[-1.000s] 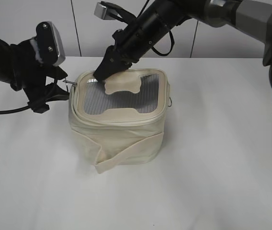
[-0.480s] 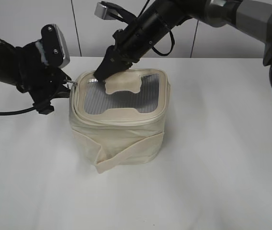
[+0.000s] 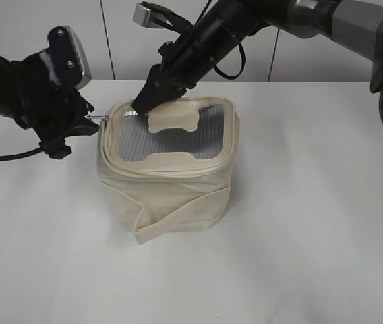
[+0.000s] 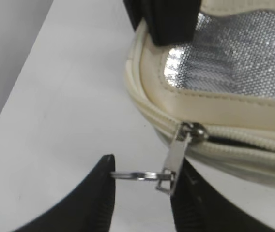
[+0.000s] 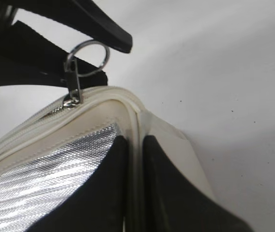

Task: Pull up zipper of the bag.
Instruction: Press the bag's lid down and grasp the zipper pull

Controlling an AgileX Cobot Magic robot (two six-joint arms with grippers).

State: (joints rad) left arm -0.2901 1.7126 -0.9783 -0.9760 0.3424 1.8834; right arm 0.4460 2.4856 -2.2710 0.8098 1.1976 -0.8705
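A cream fabric bag [image 3: 171, 182] with a silver mesh top stands on the white table. Its metal zipper pull [image 3: 99, 116] sits at the top left corner. My left gripper [image 3: 87, 120] is at that corner. In the left wrist view its two fingers [image 4: 142, 176] are closed on the pull's ring [image 4: 137, 175] and tab [image 4: 176, 154], beside the zipper line of the bag [image 4: 215, 104]. My right gripper [image 3: 144, 102] is shut on the bag's top rim at the back left corner. In the right wrist view its fingers [image 5: 135, 159] pinch the rim seam, with the pull [image 5: 73, 82] just beyond.
The white table [image 3: 299, 223] runs out to the front and right of the bag. A pale wall [image 3: 43, 27] stands behind the table. A small metal ring [image 3: 241, 143] hangs on the bag's right side.
My left gripper shifted a little toward the bag and then back to the left, staying at the zipper pull. The right gripper and the bag have not moved.
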